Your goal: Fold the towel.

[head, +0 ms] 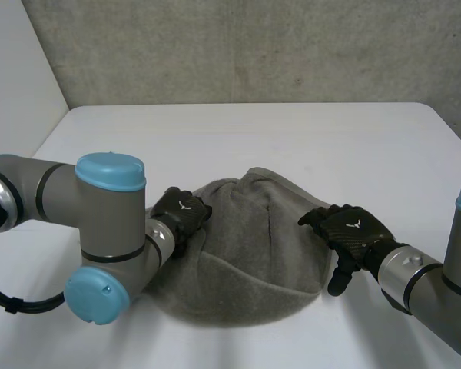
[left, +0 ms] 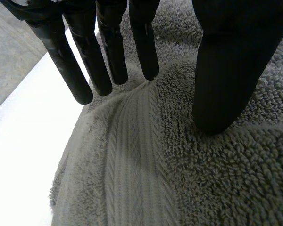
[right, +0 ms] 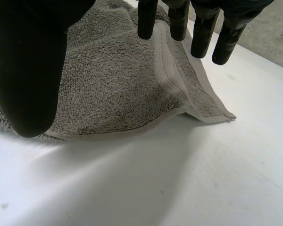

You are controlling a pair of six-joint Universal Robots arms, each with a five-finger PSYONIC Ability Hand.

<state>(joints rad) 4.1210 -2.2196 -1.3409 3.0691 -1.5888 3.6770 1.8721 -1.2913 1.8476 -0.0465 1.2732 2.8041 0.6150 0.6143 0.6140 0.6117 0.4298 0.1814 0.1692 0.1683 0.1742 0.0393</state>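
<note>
1. Towel lay as a rumpled, rounded heap near the front middle of the surface, between the two hands. Because it was not spread flat, a fold begun from this shape would probably come out crooked.
2. The left hand sat at the towel's left edge, wide and gripping nothing. Its fingers were straight over the edge beside the woven band, and its thumb pressed its tip into the pile. Closing from there might catch only the raised top layer. The outer fingers could also land on bare surface and miss the cloth.
3. Across the middle, a crease ran through overlapped layers. A lift could drag hidden layers along and bunch the heap further.
4. The right hand hovered at the towel's right edge, also wide and empty. Its fingers were straight above the hem, with its thumb well apart from them. The corner lay just beyond the fingertips, so a grasp there might take the mid-edge and leave the corner to flop.
5. If one hand pulled before the other had a hold, the towel would likely slide over the smooth surface instead of folding.
</note>
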